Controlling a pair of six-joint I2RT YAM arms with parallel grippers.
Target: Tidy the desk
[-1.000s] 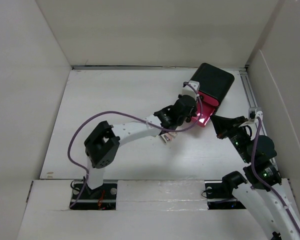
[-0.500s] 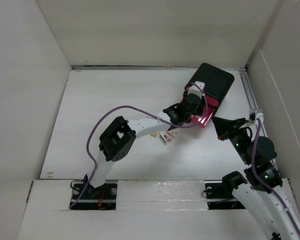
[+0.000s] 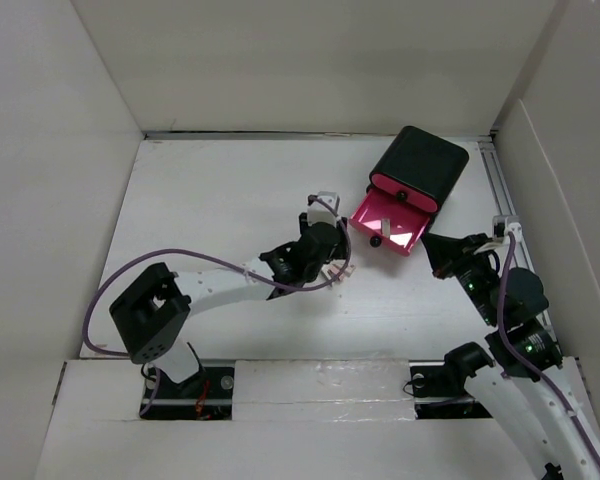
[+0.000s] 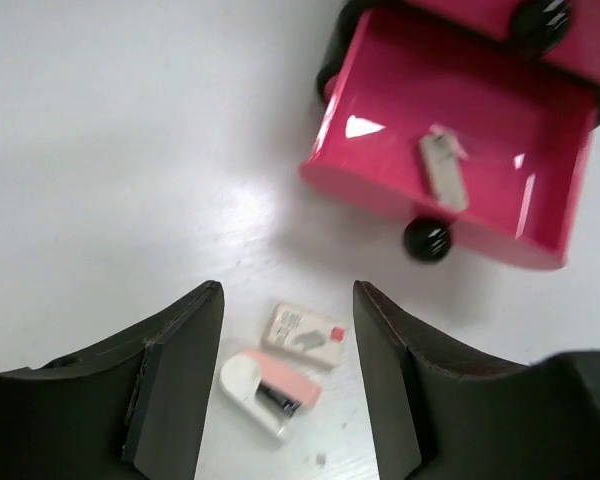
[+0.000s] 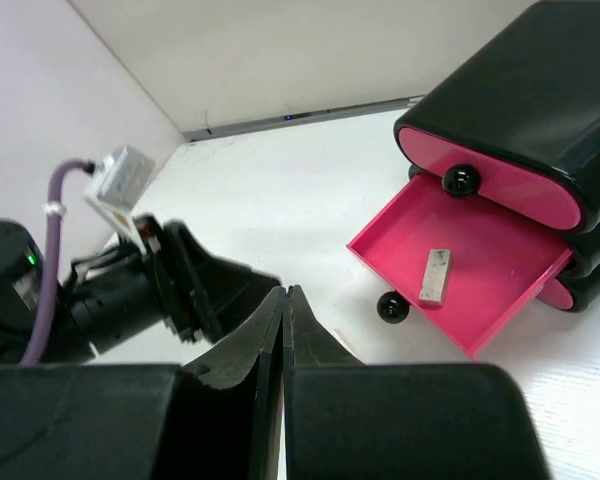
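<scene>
Desk (image 3: 210,210) is the big white top w/ white walls round it. Black box (image 3: 427,165) sits in the far right corner, turned a bit. Its middle pink drawer (image 3: 375,215) is pulled out toward the near edge, w/ a round black knob (image 4: 426,240) on the front. One small grey piece (image 4: 442,170) lies flat inside the drawer.

Left gripper (image 4: 285,300) is near the mid of the desk, a bit to the right & just left of the open drawer. Its fingers are part open & hold nothing. Under it, on the desk, lie 2 small things side by side: a small white box (image 4: 305,335) & a pink and white thing (image 4: 265,385). From the top view the arm hides most of them.

Right gripper (image 5: 283,310) is by the right edge, just on the near side of the open drawer. Its fingers are pressed together w/ nothing btwn them.
</scene>
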